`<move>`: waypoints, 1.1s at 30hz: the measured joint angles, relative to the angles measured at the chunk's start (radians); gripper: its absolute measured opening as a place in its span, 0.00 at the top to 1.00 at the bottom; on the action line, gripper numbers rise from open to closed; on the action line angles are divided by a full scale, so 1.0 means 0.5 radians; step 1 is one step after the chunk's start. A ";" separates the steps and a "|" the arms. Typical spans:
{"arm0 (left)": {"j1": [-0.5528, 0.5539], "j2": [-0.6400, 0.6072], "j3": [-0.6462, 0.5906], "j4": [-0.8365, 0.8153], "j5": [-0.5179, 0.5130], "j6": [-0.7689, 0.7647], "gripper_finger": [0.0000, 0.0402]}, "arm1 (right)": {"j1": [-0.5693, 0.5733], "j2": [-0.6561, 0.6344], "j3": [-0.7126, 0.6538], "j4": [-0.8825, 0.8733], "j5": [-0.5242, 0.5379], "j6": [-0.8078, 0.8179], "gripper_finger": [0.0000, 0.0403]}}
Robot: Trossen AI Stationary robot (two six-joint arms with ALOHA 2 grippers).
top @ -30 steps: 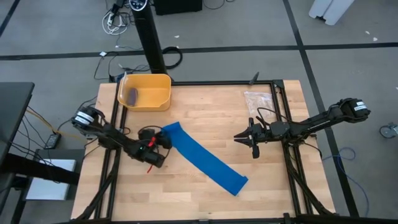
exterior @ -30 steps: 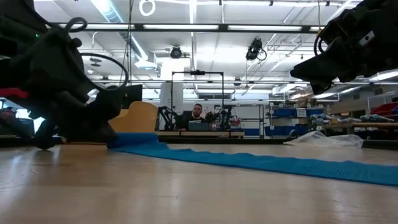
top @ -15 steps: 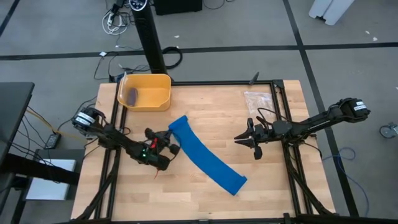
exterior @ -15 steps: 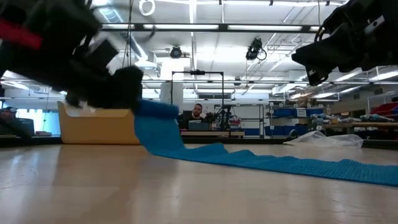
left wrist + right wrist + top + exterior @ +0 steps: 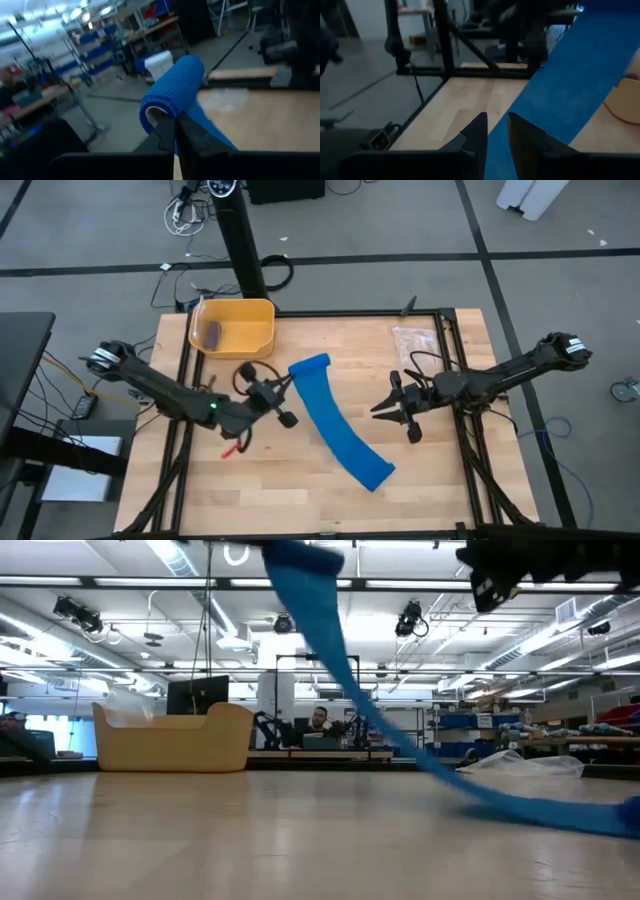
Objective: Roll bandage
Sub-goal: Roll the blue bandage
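Note:
The bright blue bandage (image 5: 335, 420) is a long flat ribbon. Its far end (image 5: 310, 365) is raised and its near end (image 5: 372, 472) lies on the table. In the low view the bandage (image 5: 340, 650) slopes from high up down to the table at the right. My left gripper (image 5: 288, 383) is shut on the raised end. My right gripper (image 5: 397, 417) is open and empty, just right of the ribbon's middle, above the table. In the right wrist view the ribbon (image 5: 570, 85) hangs just ahead of its fingers. My left gripper pinches the bandage's far end between its two shut fingers (image 5: 172, 135). The fabric is wound at the fingertips in a small roll (image 5: 172, 92). That end is lifted clear of the table. The rest hangs down slanting and slack to the near end on the table.
A yellow bin (image 5: 240, 340) at the far left holds a dull purple-grey cylinder (image 5: 213, 333). A clear plastic packet (image 5: 415, 338) lies at the far right. A small red piece (image 5: 232, 448) lies near the left arm. Black frame rails (image 5: 455, 380) run along both sides. A person (image 5: 318, 722) sits beyond the table.
My left gripper has risen and gone toward the table's right and far edges with the bandage's far end. That end has been lifted off the table, high up in the low view. The ribbon has swung steeper, and its near end has stayed on the table.

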 joint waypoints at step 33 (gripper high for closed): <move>-0.001 -0.074 1.204 -0.603 0.277 0.864 0.99 | 0.372 0.655 0.348 -0.303 0.347 -0.057 0.75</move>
